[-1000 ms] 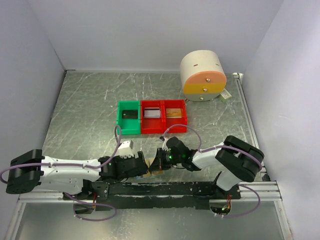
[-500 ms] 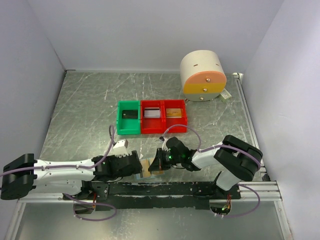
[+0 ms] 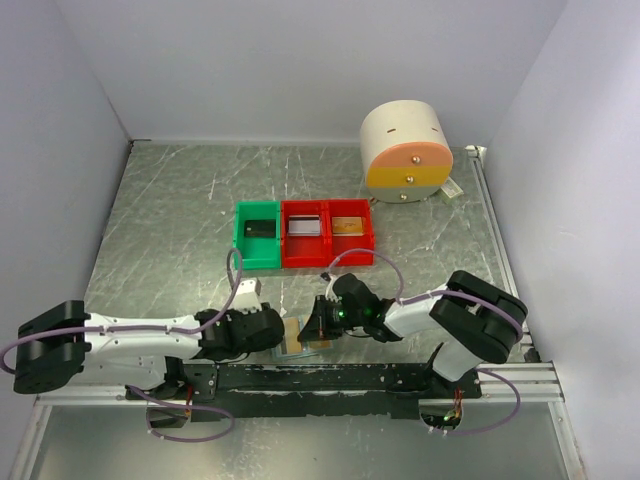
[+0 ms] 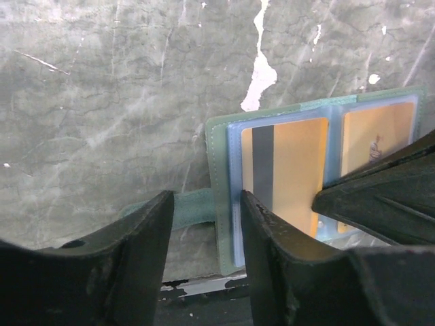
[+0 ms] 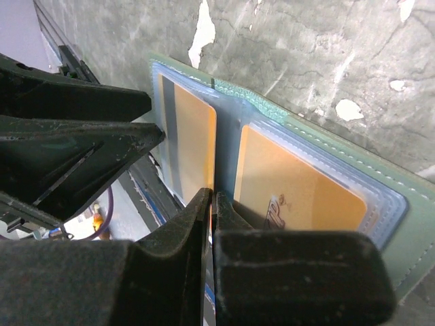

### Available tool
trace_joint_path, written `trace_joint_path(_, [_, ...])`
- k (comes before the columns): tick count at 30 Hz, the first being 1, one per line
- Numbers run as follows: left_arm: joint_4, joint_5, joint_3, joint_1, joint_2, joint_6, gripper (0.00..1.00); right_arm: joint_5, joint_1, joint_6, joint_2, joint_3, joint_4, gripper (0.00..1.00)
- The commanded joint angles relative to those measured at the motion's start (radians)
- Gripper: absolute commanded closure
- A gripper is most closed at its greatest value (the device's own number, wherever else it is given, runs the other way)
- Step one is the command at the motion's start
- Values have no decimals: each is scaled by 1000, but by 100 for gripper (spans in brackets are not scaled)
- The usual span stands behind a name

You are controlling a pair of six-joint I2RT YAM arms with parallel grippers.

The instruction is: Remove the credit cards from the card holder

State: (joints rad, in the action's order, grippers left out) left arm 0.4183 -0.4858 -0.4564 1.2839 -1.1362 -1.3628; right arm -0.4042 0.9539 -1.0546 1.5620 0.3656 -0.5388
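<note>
**Orange cards (image 4: pixel 292 170) unpulled as my left gripper (image 4: pixel 204 204) closes in**

It has narrowed from wide to half-spread, straddling the holder's (image 4: pixel 234 224) left edge at the table's (image 4: pixel 102 102) near edge; a grab is starting, I judge. My right gripper (image 5: pixel 211 197), pressed together, pins the middle fold. Whether the left one touches the holder yet I cannot tell. The right one hides part of the right card.
</note>
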Motion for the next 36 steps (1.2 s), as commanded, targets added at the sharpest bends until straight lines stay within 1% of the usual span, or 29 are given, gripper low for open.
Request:
trace_joint_path(1, [-20,51,-3,-3,-59,-31,48,24,0,-9,-33,-8,-9,96])
trace_joint_path(7, [-18,56,-18,-3,-96,-14,52,24,-1,-10,-43,-11,-3,97])
trace_joint_path(14, [-19,64,-35,-3,-157,-5,54,25,-2,-7,-59,-11,9,97])
trace_joint_path(18, [-17,62,-40,-3,-178,-10,58,28,-3,-4,-72,-11,22,97])
trace_joint_path(25, [12,55,-53,-2,-205,-24,59,60,-8,7,-105,-19,60,97])
trace_joint_path(30, [11,55,-55,-1,-214,-22,60,54,-19,7,-112,-35,61,98])
trace_joint_path(34, [27,49,-53,-1,-206,-52,60,62,-28,13,-135,-42,79,98])
trace_joint_path(36, [-1,52,-34,0,-187,-57,60,67,-33,28,-137,-41,98,98])
